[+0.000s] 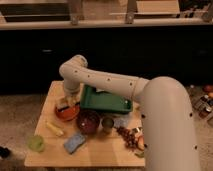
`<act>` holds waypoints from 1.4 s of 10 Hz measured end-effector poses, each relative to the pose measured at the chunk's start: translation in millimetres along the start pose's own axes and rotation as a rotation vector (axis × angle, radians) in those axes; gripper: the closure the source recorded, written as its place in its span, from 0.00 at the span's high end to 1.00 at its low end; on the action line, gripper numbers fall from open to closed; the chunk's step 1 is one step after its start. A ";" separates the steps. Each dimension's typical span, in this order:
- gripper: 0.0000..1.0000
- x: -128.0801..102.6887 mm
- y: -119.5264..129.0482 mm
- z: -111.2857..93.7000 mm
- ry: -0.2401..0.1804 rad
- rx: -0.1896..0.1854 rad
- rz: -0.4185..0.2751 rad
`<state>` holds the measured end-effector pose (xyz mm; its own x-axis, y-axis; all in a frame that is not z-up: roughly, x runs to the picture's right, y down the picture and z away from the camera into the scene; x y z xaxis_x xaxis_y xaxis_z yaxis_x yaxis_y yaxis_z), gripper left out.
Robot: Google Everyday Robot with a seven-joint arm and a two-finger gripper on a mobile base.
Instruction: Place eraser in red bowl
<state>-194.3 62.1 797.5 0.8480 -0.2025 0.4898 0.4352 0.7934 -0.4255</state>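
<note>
The red bowl (65,113) is a bright orange-red shallow bowl on the left part of the wooden table (52,159). A small pale block, the eraser (62,104), shows at the bowl's far rim, right under the gripper. My gripper (68,99) hangs at the end of the white arm (105,81), directly over the bowl's far side and touching or nearly touching the eraser. The gripper's tip is partly hidden by the wrist.
A dark maroon bowl (87,121) sits just right of the red one, with a metal cup (107,123) beside it. A green tray (106,100) lies behind. A yellow elongated object (54,128), a blue sponge (74,142), a green cup (36,143) and grapes (128,136) lie nearer.
</note>
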 end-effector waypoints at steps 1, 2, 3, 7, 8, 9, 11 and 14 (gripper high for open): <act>0.01 3.5 0.5 -2.8 -0.006 0.010 -0.016; 0.01 -1.5 -3.2 -5.1 -0.020 0.023 -0.074; 0.01 -7.1 -6.1 -4.2 -0.031 0.027 -0.122; 0.01 -33.5 -16.9 4.9 -0.102 0.021 -0.384; 0.01 -35.7 -17.6 6.2 -0.113 0.011 -0.403; 0.01 -39.8 -17.5 13.8 -0.134 -0.017 -0.432; 0.01 -42.8 -16.2 23.6 -0.187 -0.058 -0.460; 0.01 -45.2 -15.3 30.2 -0.220 -0.094 -0.472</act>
<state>-248.4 76.4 804.8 0.4742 -0.3917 0.7885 0.7879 0.5885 -0.1815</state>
